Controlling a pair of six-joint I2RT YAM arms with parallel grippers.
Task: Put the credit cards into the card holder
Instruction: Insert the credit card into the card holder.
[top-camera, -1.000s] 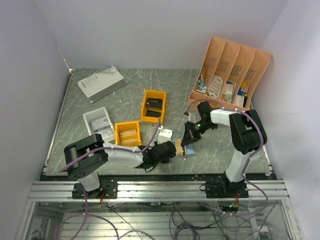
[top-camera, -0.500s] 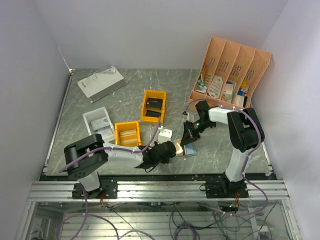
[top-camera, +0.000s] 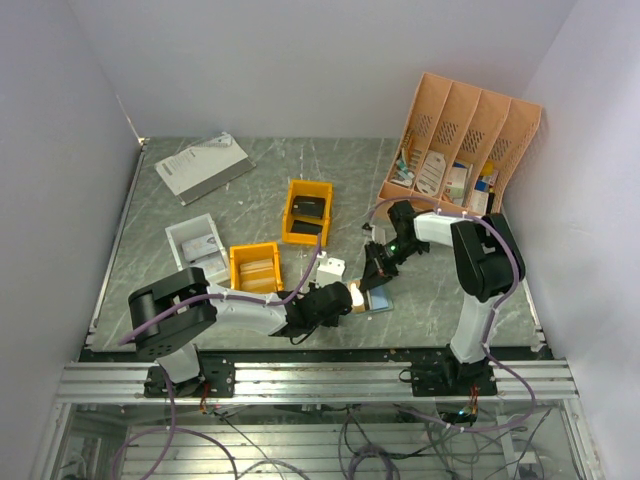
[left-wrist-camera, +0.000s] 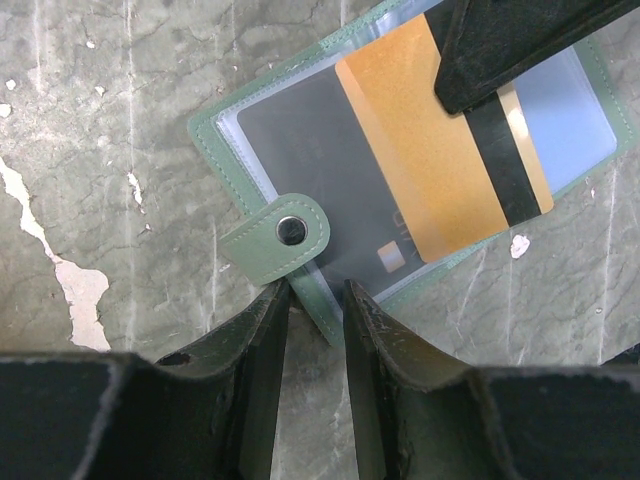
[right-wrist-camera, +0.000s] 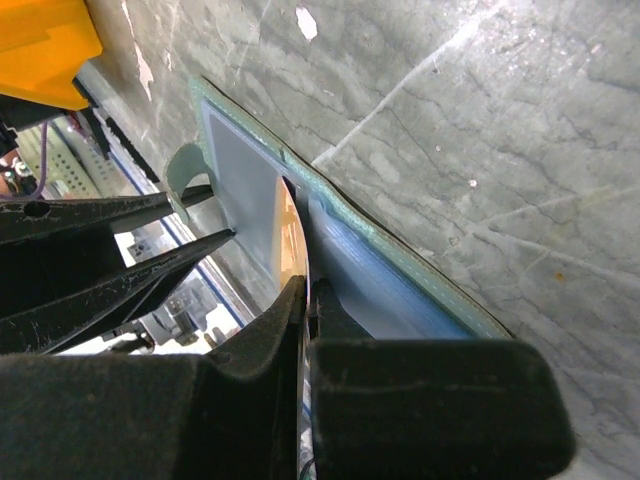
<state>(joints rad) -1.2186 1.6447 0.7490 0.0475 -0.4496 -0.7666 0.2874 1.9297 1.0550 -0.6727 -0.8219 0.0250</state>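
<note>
right hand pinches gold card at card holder

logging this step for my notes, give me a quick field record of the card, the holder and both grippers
card holder: open, flat on the table, snap tab toward the left gripper
gold card: across the holder's inside, black stripe showing; in a pocket or not, cannot tell
right gripper: shut on the gold card
left gripper: jaws apart, tips at the holder's edge beside the snap tab; contact unclear
</note>
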